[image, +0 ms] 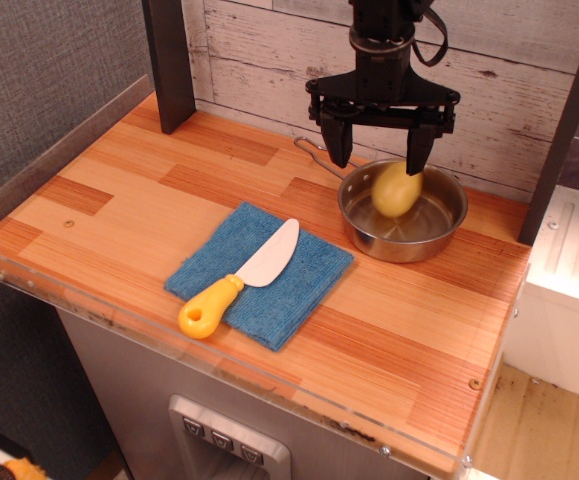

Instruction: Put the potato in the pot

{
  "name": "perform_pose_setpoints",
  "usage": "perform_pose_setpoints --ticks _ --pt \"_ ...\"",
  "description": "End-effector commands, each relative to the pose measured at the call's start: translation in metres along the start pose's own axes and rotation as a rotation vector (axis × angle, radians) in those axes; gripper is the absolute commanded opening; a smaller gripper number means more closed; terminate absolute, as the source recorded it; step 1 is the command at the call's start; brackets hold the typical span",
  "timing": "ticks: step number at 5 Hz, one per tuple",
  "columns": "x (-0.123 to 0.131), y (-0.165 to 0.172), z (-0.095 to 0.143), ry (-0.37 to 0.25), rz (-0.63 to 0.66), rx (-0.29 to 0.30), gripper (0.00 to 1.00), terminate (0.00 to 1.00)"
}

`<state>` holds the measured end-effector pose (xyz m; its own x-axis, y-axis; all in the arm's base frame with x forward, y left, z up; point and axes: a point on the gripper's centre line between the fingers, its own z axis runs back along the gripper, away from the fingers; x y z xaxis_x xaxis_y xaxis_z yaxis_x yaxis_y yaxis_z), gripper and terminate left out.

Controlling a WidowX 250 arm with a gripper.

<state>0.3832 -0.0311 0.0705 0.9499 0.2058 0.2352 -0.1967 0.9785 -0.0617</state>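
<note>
The pale yellow potato point(396, 190) is inside the shiny steel pot point(439, 230), near its middle, slightly blurred. The pot stands at the back right of the wooden counter, its wire loop handle point(314, 152) pointing left. My black gripper point(378, 150) hangs just above the pot's left rim with its two fingers spread wide. It is open and holds nothing. The potato is below and between the fingers, apart from them.
A blue cloth point(261, 273) lies in the middle of the counter with a white knife point(237, 280) with a yellow handle on it. A dark post point(169, 62) stands at the back left. A plank wall runs behind the pot. The counter has a clear plastic rim.
</note>
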Motion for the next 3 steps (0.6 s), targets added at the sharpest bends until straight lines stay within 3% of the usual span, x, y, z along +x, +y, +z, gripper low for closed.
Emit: perform_pose_setpoints --ticks 1,2,3 --pt "0.007 0.029 0.053 -0.063 -0.007 -0.041 1.00 0.00" --pt "-0.002 0.062 0.087 -0.014 -0.057 -0.023 1.00 0.00" --pt "-0.018 0.089 0.102 0.053 -0.113 -0.023 1.00 0.00"
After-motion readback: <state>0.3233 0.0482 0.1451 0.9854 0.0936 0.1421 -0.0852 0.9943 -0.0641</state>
